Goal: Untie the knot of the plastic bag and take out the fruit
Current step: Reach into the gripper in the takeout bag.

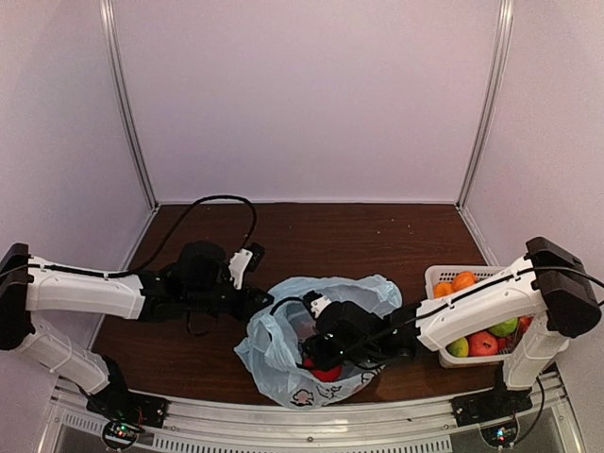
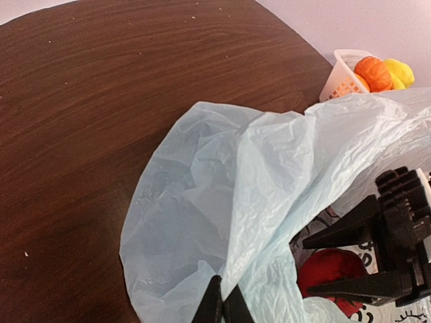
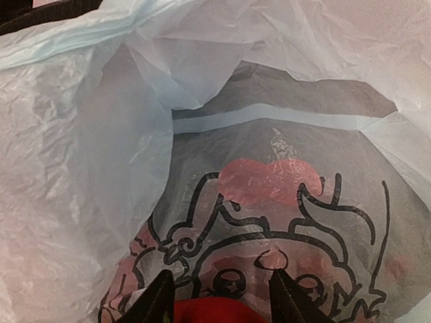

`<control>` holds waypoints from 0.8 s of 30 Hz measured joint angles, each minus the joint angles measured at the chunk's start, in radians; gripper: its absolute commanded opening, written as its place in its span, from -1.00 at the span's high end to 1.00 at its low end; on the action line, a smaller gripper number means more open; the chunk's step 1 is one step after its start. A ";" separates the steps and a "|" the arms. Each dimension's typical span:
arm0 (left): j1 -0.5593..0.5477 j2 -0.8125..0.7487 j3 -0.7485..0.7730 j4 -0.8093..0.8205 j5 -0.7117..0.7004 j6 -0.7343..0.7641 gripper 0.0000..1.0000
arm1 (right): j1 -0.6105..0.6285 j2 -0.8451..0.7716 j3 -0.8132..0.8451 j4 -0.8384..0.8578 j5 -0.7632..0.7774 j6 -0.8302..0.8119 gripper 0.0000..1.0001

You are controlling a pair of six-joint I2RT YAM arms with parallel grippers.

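Table [image 1: 377,236] of dark wood holds the plastic bag [image 1: 274,354], which lies open near the front edge. The left tool [image 2: 222,308] is pressed together, pinching the bag's left rim. The right tool [image 3: 219,274] is inside the bag with its fingers spread. The round red fruit [image 3: 215,312] sits just ahead, between those fingers, so the right arm is much nearer.
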 measured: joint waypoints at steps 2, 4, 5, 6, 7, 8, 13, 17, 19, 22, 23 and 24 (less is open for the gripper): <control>0.000 -0.006 0.000 -0.014 -0.019 -0.003 1.00 | 0.000 -0.028 -0.012 -0.004 0.002 -0.001 0.19; 0.000 -0.015 -0.003 -0.022 -0.043 -0.007 1.00 | 0.000 -0.077 -0.027 -0.011 0.003 -0.001 0.20; 0.000 -0.021 -0.006 -0.024 -0.053 -0.008 1.00 | 0.000 -0.105 -0.032 -0.017 0.004 -0.002 0.20; 0.000 -0.027 -0.009 -0.029 -0.064 -0.011 1.00 | 0.000 -0.127 -0.033 -0.020 0.006 -0.003 0.20; 0.000 -0.033 -0.013 -0.031 -0.074 -0.012 1.00 | 0.000 -0.155 -0.033 -0.023 0.009 -0.005 0.21; 0.000 -0.039 -0.017 -0.032 -0.084 -0.013 1.00 | 0.000 -0.196 -0.033 -0.025 0.017 -0.007 0.21; 0.002 -0.068 -0.042 -0.045 -0.124 -0.019 1.00 | 0.000 -0.296 -0.033 -0.047 0.046 -0.013 0.23; 0.009 -0.082 -0.058 -0.045 -0.140 -0.018 1.00 | 0.000 -0.362 -0.033 -0.074 0.074 -0.017 0.06; 0.011 -0.096 -0.079 -0.039 -0.140 -0.009 1.00 | 0.000 -0.379 -0.032 -0.083 0.084 -0.025 -0.10; 0.011 -0.129 -0.129 -0.013 -0.140 0.013 1.00 | 0.002 -0.360 -0.033 -0.090 0.078 -0.032 -0.45; 0.011 -0.140 -0.144 -0.010 -0.139 0.023 1.00 | 0.005 -0.336 -0.033 -0.089 0.073 -0.041 -0.56; 0.011 -0.144 -0.150 -0.008 -0.138 0.029 1.00 | 0.010 -0.315 -0.033 -0.088 0.064 -0.036 -0.63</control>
